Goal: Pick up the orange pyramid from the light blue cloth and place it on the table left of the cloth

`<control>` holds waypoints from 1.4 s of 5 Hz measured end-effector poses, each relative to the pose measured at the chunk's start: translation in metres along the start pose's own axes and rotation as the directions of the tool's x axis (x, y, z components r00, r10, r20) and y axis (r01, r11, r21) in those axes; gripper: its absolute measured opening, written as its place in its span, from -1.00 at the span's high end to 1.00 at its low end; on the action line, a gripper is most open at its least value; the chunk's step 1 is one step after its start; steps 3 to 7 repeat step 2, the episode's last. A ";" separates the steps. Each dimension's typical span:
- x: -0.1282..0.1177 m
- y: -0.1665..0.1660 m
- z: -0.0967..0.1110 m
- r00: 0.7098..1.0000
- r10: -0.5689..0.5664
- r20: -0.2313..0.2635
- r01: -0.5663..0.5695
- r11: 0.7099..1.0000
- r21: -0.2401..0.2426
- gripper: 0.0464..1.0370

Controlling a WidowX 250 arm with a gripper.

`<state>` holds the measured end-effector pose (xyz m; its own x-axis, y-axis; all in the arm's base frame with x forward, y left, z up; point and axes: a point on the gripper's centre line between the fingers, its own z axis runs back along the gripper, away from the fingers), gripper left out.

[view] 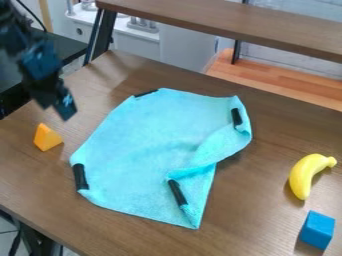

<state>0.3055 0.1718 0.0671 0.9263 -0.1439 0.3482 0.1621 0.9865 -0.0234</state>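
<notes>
The gripper (56, 102) hangs at the upper left, over the table's left part. Nearest to it is an orange wedge-shaped block (47, 137), lower and slightly to its left, with a visible space between them. A light blue cloth (150, 145) lies across the middle of the table, to the right of the gripper. Black strips mark its corners, and its right side is folded over towards the middle. A yellow banana (308, 172) lies at the right, and a blue block (317, 230) sits below it at the lower right.
The brown wooden table (267, 210) ends in a front edge at the lower left. A raised wooden shelf (227, 22) on dark legs spans the back. Behind the table are a lighter wooden surface (274, 85) and a dark surface at the far left.
</notes>
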 end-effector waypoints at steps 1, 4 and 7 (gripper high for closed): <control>0.034 -0.023 0.035 0.999 -0.033 -0.035 0.037 0.991 0.127 -0.93; 0.067 -0.046 0.074 0.999 -0.018 -0.046 0.025 0.990 0.142 -0.93; 0.067 -0.046 0.074 0.999 -0.018 -0.046 0.025 0.990 0.142 -0.93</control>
